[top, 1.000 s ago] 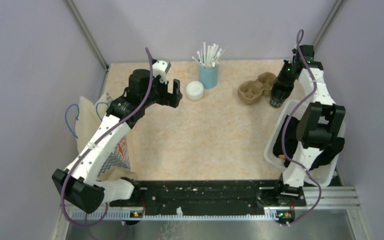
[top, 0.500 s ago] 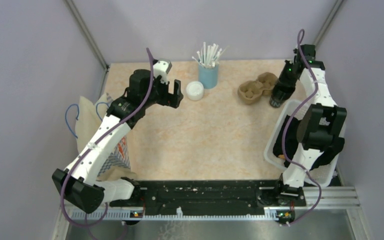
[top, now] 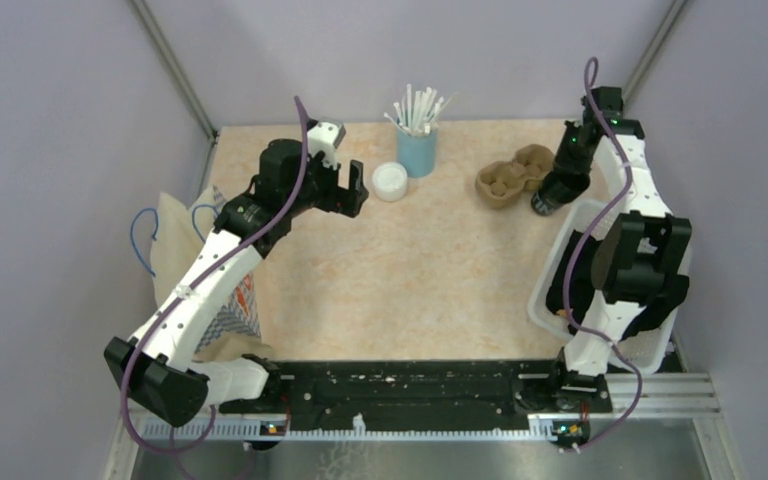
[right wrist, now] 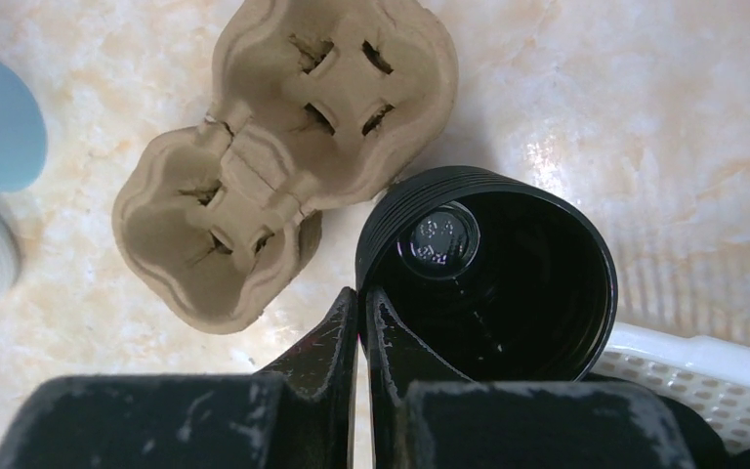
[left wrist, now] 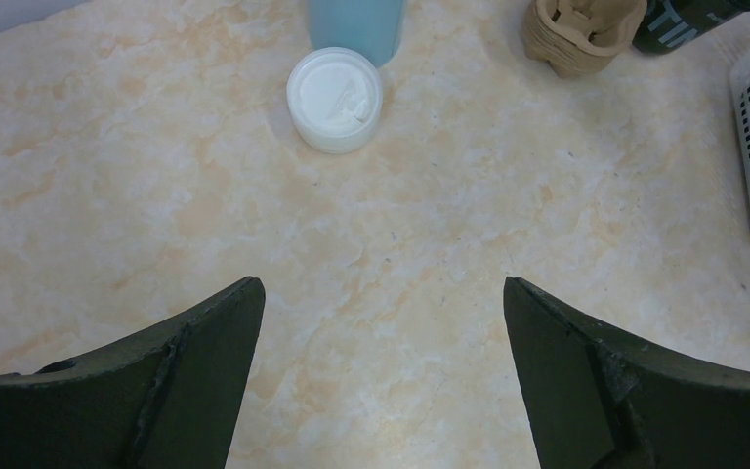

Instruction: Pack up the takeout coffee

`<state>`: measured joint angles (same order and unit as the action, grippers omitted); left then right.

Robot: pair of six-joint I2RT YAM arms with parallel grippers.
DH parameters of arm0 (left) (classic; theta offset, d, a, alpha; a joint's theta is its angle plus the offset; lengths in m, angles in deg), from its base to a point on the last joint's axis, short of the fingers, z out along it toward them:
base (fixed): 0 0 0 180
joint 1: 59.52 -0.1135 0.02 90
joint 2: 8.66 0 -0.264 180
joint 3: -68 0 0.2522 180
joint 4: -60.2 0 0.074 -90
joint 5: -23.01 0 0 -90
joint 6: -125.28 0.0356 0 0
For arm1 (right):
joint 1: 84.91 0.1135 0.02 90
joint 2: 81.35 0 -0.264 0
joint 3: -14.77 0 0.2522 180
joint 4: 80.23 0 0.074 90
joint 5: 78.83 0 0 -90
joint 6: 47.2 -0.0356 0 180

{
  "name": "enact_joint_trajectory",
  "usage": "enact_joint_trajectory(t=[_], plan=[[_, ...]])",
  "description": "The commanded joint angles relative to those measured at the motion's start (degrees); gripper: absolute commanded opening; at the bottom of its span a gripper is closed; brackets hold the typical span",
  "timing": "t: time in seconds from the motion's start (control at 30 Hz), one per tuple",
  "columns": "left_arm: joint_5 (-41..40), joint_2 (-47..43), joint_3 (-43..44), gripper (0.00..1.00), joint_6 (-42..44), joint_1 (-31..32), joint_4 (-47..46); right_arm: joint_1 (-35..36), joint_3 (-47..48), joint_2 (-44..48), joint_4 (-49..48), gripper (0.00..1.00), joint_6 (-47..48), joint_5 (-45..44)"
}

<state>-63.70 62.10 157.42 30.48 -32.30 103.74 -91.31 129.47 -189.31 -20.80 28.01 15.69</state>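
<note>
1. From above:
   - Finds the takeout coffee (top: 543,202) at the far right of the bench (top: 410,280), tilted, just right of the pulp cup carrier (top: 513,177) and by the far end of the white basket (top: 545,285).
   - Puts the right hand (top: 552,190) directly on it, reaching down from overhead; too small here to read the grip.
   - Leaves the left hand (top: 352,190) well apart on the left side, spread open, near the white lid (top: 390,181) and the blue cup of straws (top: 417,150).

2. From the left wrist:
   - Shows the fingers (left wrist: 186,381) splayed wide, nothing between them but bare bench.
   - Sets the white lid (left wrist: 335,100) beyond the tips, flat, just beside the blue cup of straws (left wrist: 356,24).
   - Catches only a dark corner of the takeout coffee (left wrist: 693,20) at the far right, past the pulp cup carrier (left wrist: 581,29).

3. From the right wrist:
   - Looks straight down the open mouth of the takeout coffee (right wrist: 488,274): long axis tilted, no lid on, apparently empty.
   - Shows the right hand (right wrist: 361,303) closed to a sliver on the left wall of the rim, seemingly one tip inside and one outside.
   - Places the pulp cup carrier (right wrist: 283,147) touching or almost touching the cup on its far-left side, pockets facing up, and the white basket (right wrist: 703,362) on the near side.
   - Probably calls for a short lift and shift far-left into a pocket, with the right arm much the nearer.
</note>
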Motion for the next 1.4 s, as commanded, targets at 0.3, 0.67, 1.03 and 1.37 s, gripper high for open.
enact_joint_trajectory(t=[0.3,0.67,1.03,1.37], plan=[[0.9,0.3,1.6,0.98,-0.3,0.8,-2.6,8.2,7.0,1.0,5.7,0.0,7.9,-18.4],[0.3,-0.1,1.3,0.99,0.2,1.3,-2.6,9.0,6.3,-0.4,5.8,0.0,9.0,-16.6],[-0.3,-0.5,1.2,0.98,0.5,1.3,-2.3,8.6,5.7,-1.5,4.6,0.18,8.2,-12.6],[-0.4,-0.4,1.1,0.98,0.7,1.3,-2.3,7.6,5.0,-1.5,3.7,0.24,7.8,-10.4]])
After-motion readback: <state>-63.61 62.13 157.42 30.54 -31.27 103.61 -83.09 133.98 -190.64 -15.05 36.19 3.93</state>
